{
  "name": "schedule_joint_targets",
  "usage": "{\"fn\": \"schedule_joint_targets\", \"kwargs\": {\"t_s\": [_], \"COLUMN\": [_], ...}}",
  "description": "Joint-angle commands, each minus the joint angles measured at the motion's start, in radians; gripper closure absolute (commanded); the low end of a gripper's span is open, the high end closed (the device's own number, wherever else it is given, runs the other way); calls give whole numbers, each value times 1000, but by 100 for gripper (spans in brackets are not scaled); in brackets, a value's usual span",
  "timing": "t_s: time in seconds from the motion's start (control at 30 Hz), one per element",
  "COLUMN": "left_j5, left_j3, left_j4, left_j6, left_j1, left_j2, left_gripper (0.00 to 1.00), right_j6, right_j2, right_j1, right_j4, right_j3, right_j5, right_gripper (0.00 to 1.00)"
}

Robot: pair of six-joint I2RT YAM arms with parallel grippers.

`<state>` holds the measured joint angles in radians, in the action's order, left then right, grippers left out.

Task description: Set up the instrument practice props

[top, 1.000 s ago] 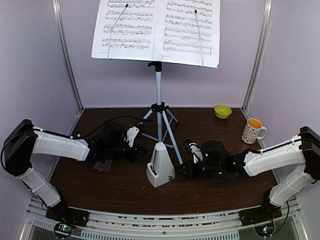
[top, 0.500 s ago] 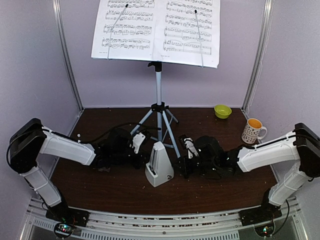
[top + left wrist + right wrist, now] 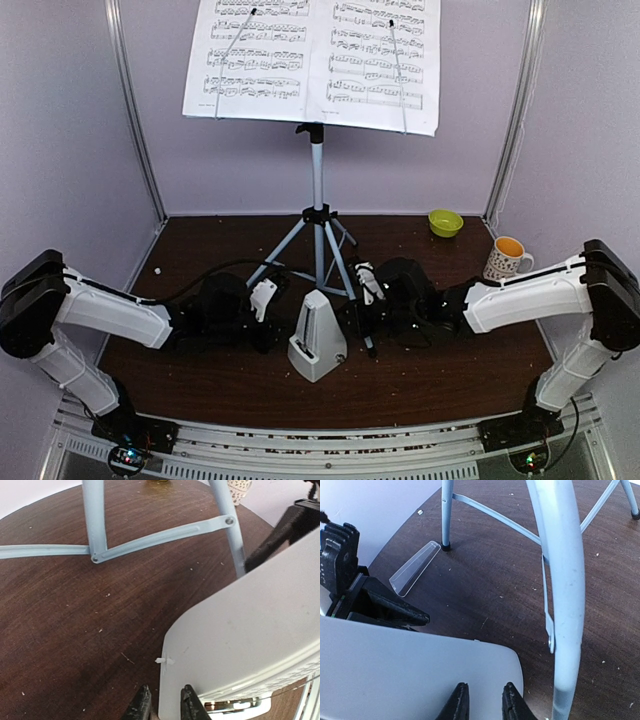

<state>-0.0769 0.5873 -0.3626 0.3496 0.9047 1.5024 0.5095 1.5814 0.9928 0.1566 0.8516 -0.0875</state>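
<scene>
The music stand (image 3: 317, 180) rises at the back centre on its silver tripod, with two sheet-music pages (image 3: 255, 55) (image 3: 380, 60) on its desk. The white pyramid metronome (image 3: 318, 345) stands just in front of the tripod legs. My left gripper (image 3: 283, 330) is against its left side. In the left wrist view its tips (image 3: 165, 705) are narrowly apart and straddle the metronome's edge (image 3: 250, 630). My right gripper (image 3: 353, 322) is at the metronome's right side, its tips (image 3: 485, 700) narrowly apart over the white face (image 3: 410, 670). The clear cover (image 3: 414, 568) lies flat by a tripod foot.
A yellow-green bowl (image 3: 445, 222) sits at the back right and a white mug with an orange inside (image 3: 507, 261) stands in front of it. A tripod leg (image 3: 560, 580) passes close to my right gripper. Grey walls close in the back and sides.
Both grippers closed in on the metronome from either side. The metronome turned a little and slid slightly toward the near edge. The right gripper moved left and toward the tripod.
</scene>
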Motion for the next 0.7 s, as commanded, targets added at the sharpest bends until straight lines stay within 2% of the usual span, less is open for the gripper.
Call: {"fn": "schedule_joint_targets", "kwargs": {"t_s": [0.0,0.23,0.37,0.67], "left_j5": [74,90,69,43], "left_j3": [14,87,106,84], "left_j4": [2,56,51,33], "left_j6": [18,-13,-24,-28], "left_j1": [3,-4,-3,-4], "left_j2": [-12,49,71,69], "left_gripper": [79,79,79,79], "right_j6": [-17,30,53,59], "right_j2": [-98,-190,-152,-38], "right_j1": [6,35,75,77], "right_j4": [-71,-39,-9,46], "right_j3": [-47,-189,-177,-99], "right_j5": [36,38,28,12], "right_gripper": [75,75,75,76]}}
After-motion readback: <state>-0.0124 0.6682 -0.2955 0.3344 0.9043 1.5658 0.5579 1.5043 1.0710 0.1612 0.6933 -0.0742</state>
